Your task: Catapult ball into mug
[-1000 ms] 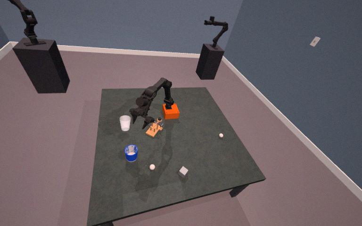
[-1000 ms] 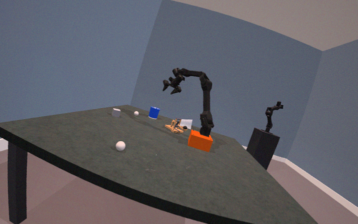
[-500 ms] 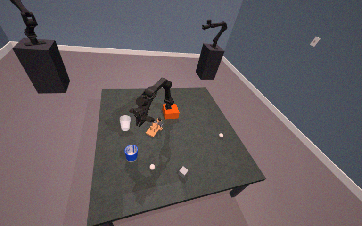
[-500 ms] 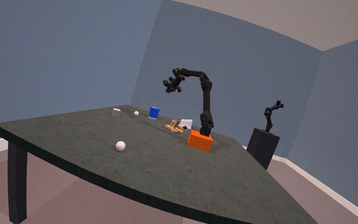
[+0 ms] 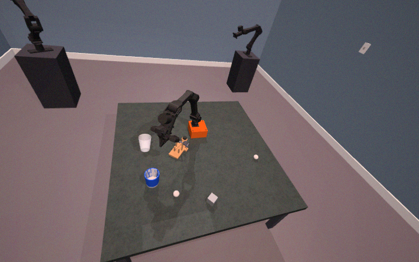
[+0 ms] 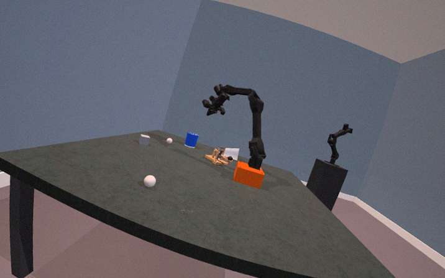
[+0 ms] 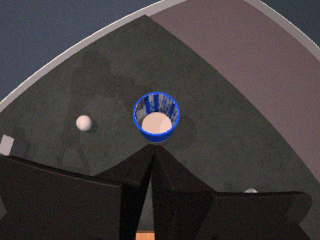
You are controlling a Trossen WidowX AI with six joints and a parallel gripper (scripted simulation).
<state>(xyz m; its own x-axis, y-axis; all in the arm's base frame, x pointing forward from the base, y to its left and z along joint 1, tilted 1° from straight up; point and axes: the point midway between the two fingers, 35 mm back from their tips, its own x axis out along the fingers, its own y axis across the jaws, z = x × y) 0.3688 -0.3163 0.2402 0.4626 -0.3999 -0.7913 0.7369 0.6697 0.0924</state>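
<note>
The wooden catapult (image 5: 175, 153) (image 6: 211, 158) stands on the table in front of my orange base; only its front edge (image 7: 145, 236) shows in the wrist view. A dark ball (image 5: 184, 138) (image 6: 230, 158) sits at the cup end of its arm, nearest the base. The blue mug (image 5: 151, 181) (image 6: 191, 140) (image 7: 156, 137) stands upright beyond the catapult; no ball is visible inside it. My gripper (image 5: 161, 145) (image 6: 208, 113) (image 7: 154, 151) is shut and empty, held high above the table. Its tips touch neither catapult nor mug.
A white ribbed cup (image 5: 144, 143) (image 6: 233, 153) stands beside the catapult. One white ball (image 5: 175, 193) (image 6: 169, 140) (image 7: 84, 123) and a grey cube (image 5: 212, 198) (image 6: 144, 139) (image 7: 6, 144) lie near the mug's side. Another white ball (image 5: 255, 156) (image 6: 150, 181) lies far across the table.
</note>
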